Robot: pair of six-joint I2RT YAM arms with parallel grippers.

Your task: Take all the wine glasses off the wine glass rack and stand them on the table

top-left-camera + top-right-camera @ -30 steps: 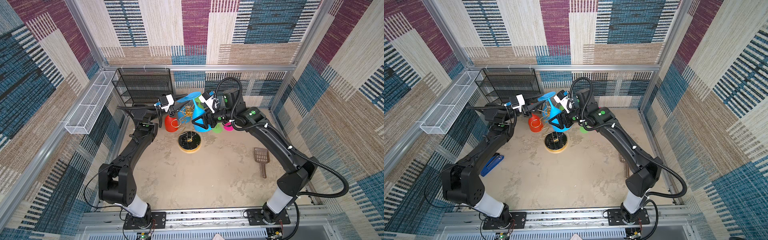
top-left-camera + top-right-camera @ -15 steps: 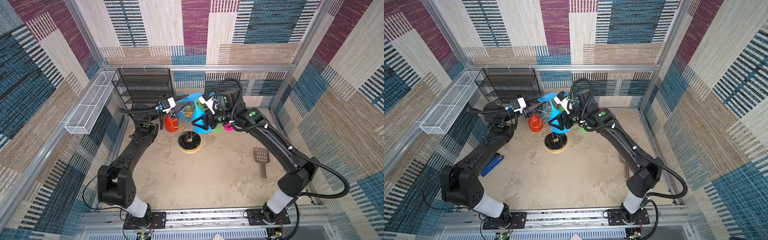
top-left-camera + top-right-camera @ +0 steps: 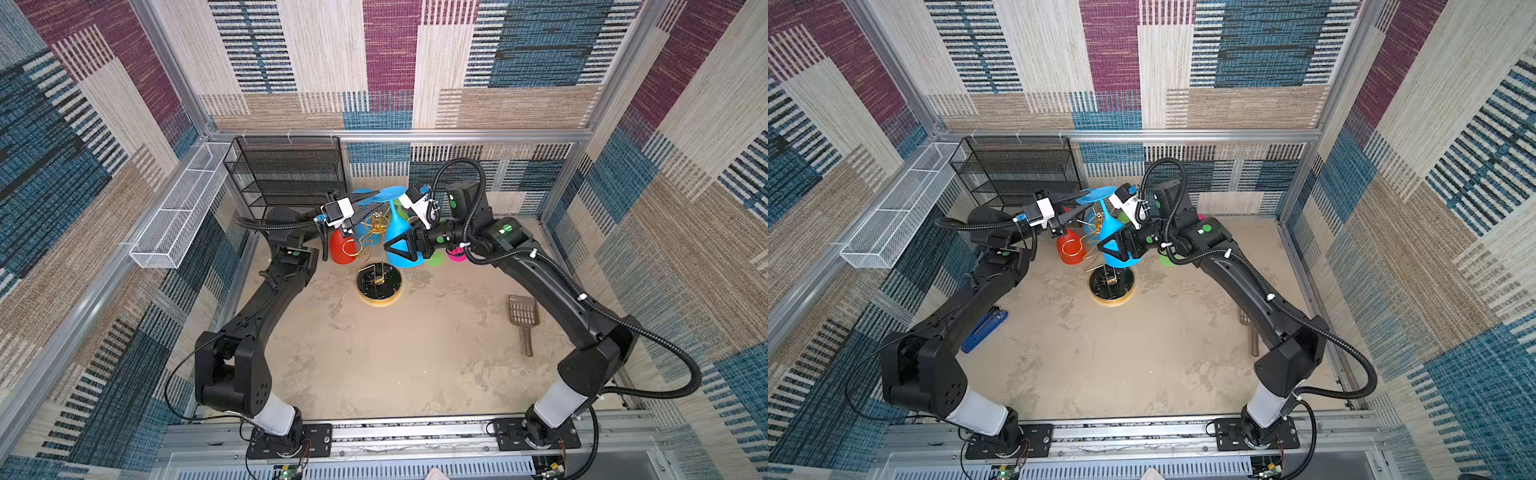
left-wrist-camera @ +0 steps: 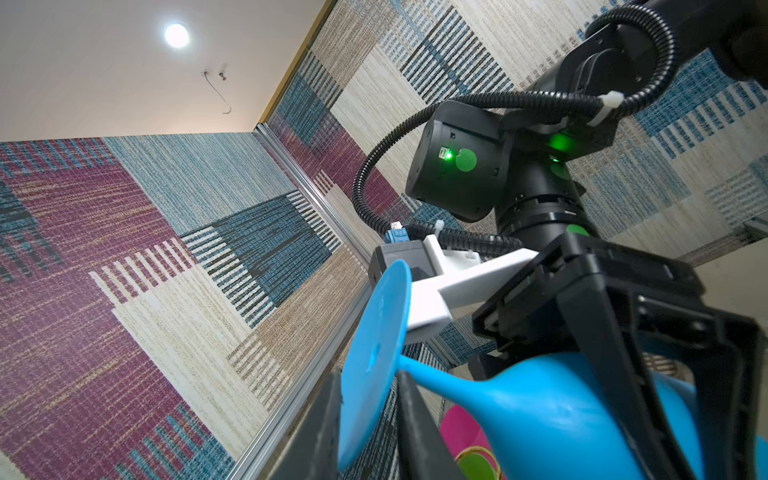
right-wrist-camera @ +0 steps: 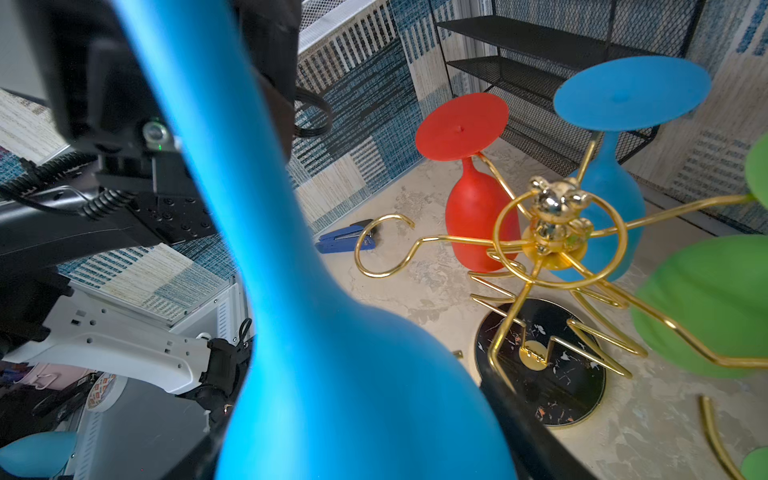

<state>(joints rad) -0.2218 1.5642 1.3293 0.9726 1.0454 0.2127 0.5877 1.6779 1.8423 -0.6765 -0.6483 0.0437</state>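
An upside-down blue wine glass hangs beside the gold wine glass rack, its stem apart from the wire arms. My right gripper is shut on its bowl. My left gripper straddles the glass's round foot at the top. One finger lies against the disc and a narrow gap shows at the other finger. One looped arm of the rack is empty.
Red, blue, green and pink glasses hang on the rack. A black mesh shelf stands behind, a white mesh basket on the left wall. A brown scoop and a blue stapler lie on the floor.
My left gripper has stayed at the blue glass's foot and its jaws have narrowed around it. The right arm has held the glass nearly still.
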